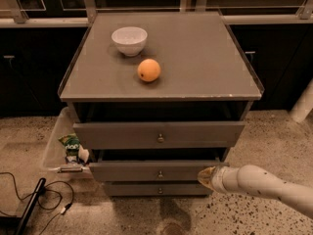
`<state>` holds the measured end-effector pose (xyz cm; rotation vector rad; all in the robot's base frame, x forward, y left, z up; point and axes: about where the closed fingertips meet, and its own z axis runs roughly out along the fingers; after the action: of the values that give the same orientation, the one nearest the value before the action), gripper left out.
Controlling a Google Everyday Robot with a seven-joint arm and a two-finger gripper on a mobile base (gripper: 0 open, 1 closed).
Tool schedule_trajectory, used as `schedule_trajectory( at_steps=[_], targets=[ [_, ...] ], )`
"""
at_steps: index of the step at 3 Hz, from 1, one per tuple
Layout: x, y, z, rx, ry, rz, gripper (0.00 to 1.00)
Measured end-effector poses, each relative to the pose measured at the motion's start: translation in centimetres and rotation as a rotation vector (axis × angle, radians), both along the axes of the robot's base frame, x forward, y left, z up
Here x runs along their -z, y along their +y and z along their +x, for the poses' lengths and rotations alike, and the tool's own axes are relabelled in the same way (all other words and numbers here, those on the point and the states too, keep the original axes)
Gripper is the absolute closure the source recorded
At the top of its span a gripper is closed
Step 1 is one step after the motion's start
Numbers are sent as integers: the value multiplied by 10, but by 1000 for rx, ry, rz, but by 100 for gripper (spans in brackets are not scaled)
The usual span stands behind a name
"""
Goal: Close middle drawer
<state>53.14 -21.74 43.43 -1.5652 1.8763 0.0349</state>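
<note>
Left of the dresser (195,58) there's a plastic bin (51,151), on top a white bowl (129,40) and orange (148,70), the middle drawer (146,171) sits partly out of the dresser, and the gripper (206,177) is at that drawer's right end, can't tell if it's open or closed.

The grey cabinet top (195,58) is flat and carries two things. A white bowl (129,39) stands upright near the back left corner. An orange (148,70) lies in front of it and a little to its right, close by but apart from it.

The cabinet stands on a speckled stone floor (274,136). On the floor, against the cabinet's left side, sits a clear plastic bin (54,146) with a green packet (71,143) inside. Thin black cables (62,209) trail over the floor at the lower left, beside a slanting black bar (30,203).

The gripper (204,176) hangs low over the floor at the right end of the middle drawer (146,171).
</note>
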Motion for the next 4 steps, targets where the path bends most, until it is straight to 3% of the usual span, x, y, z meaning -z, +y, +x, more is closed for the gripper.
schedule_trajectory(
  at_steps=[3,4],
  targets=[
    [33,33,27,-64,36,4,12],
    [33,33,27,-64,37,5,0]
  ],
)
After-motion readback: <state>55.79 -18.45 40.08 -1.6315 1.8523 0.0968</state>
